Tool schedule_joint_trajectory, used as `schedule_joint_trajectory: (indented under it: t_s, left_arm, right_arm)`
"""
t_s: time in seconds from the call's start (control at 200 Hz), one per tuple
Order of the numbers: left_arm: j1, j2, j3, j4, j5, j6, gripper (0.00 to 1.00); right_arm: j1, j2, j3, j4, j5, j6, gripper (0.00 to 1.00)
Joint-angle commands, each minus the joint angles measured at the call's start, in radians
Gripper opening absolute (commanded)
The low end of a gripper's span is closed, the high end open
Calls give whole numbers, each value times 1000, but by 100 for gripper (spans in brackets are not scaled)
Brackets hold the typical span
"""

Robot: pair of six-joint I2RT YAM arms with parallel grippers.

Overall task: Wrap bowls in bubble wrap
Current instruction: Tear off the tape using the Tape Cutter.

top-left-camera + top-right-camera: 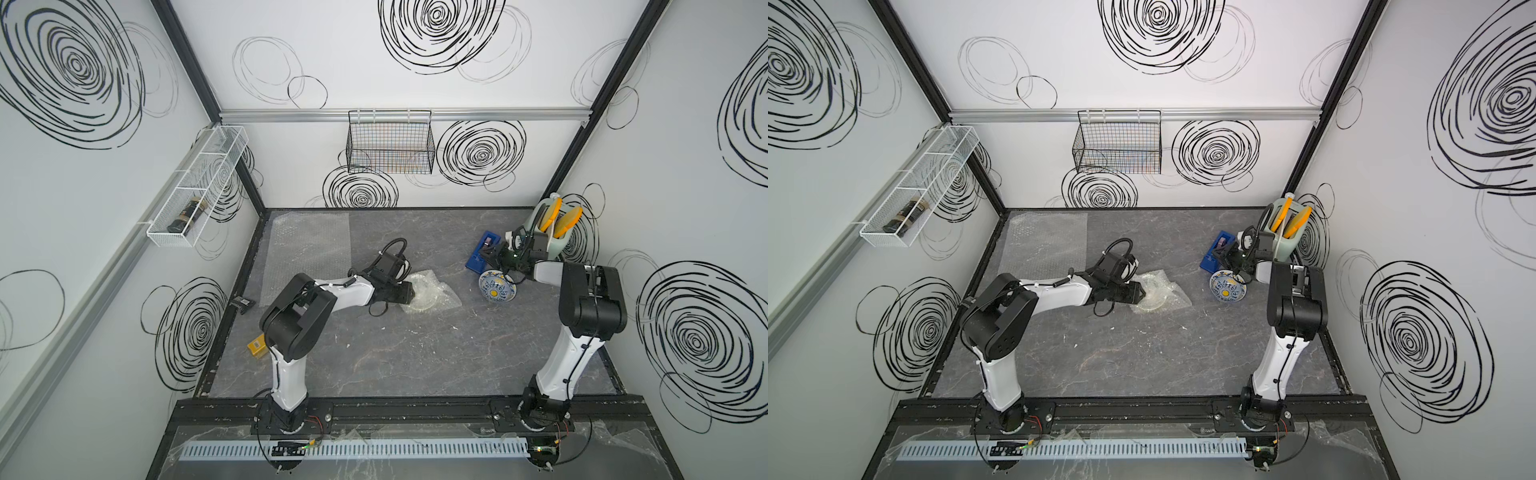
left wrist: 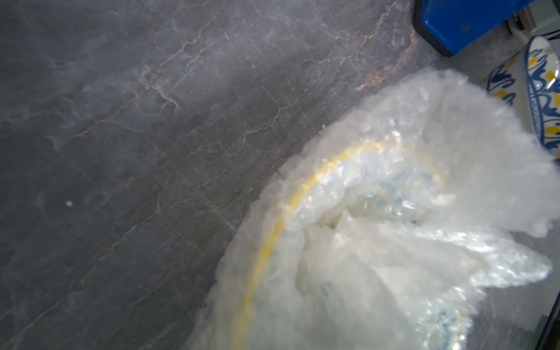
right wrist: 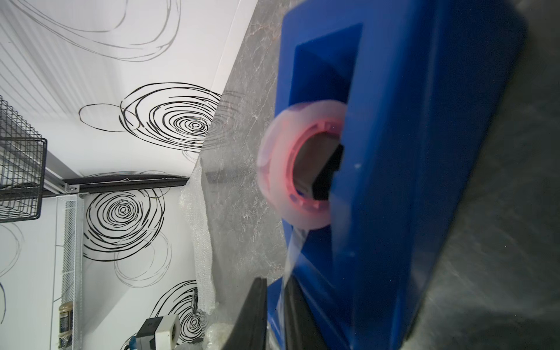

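Note:
A cream bowl with a yellow rim (image 2: pixel 272 242) sits mid-table, bundled in crumpled bubble wrap (image 1: pixel 432 295) (image 2: pixel 394 272). My left gripper (image 1: pixel 409 291) is at the bundle's near-left edge; the wrap hides its fingers in the wrist view. A second bubble wrap sheet (image 1: pixel 307 245) (image 1: pixel 1044 241) lies flat at the back left. The white bowl with blue pattern (image 1: pixel 496 289) (image 1: pixel 1227 289) (image 2: pixel 542 100) stands tilted to the right, unwrapped. Just behind it, my right gripper (image 1: pixel 488 253) (image 3: pixel 275 291) is at a blue tape dispenser (image 1: pixel 478 251) (image 3: pixel 409 151), jaws nearly together around its clear tape strip (image 3: pixel 291 251).
A pale holder with yellow utensils (image 1: pixel 552 226) stands at the back right corner. A yellow box (image 1: pixel 257 347) and a small black item (image 1: pixel 243 303) lie by the left edge. A black wire basket (image 1: pixel 390 145) and a white wire shelf (image 1: pixel 195 195) hang on the walls.

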Motion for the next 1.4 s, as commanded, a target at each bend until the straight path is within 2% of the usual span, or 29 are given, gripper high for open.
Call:
schedule_joint_trajectory:
  t_s: [0.0,0.215,0.44,1.126,1.396]
  left_arm:
    - [-3,6,-6,-14,0,20,46]
    - [-3,8,-6,-16,0,20,46]
    - [-5,8,-6,-19,0,21,46]
    - [-8,9,-6,-25,-1,23,46]
    - [-11,8,-7,-27,-1,23,45]
  right_arm:
    - [1,17,-17,27,-58,40,16]
    - [1,9,-29,41,-63,48,11]
    - [1,-4,-45,68,-78,57,0]
    - [32,-168,-113,109,-123,109,0]
    - [41,-217,-121,54,-110,96,0]
